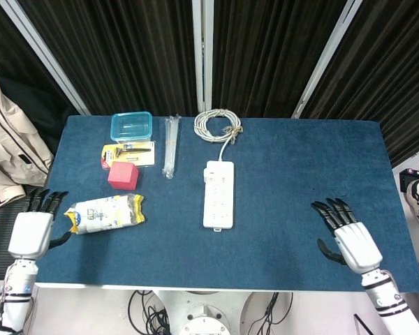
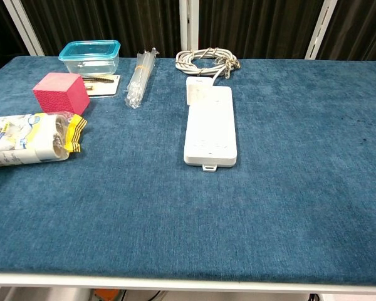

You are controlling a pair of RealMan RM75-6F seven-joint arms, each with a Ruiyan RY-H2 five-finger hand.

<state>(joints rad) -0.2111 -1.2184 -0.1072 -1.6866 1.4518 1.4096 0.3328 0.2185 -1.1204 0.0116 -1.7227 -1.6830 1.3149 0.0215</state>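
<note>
**Both hands bare over the near edge of the blue table**

The left hand (image 1: 32, 230) is at the left edge of the table (image 1: 286, 174), its fingers spread and holding nothing. Its fingertips lie just beside the end of a packet of white rolls, which rests on its side on the cloth with its yellow end pointing right; whether the hand touches the packet cannot be told. The chest view shows the packet (image 2: 31, 139) but neither hand.

Behind the packet stands a pink cube (image 1: 123, 176), and just beyond it a card with a small tool (image 1: 129, 153) lies flat. A clear blue box with a lid (image 1: 131, 126) sits at the far edge, touching or nearly touching the card. To the right of these, a bundle of clear cable ties (image 1: 170, 145) lies lengthwise.

Near the middle, a white power strip (image 1: 218, 193) lies flat, running from near to far, with its cord leading to a white coil (image 1: 218, 125) at the back edge.

The right hand (image 1: 348, 236) is above the cloth near the front right, fingers apart and grasping nothing, well apart from the power strip.
</note>
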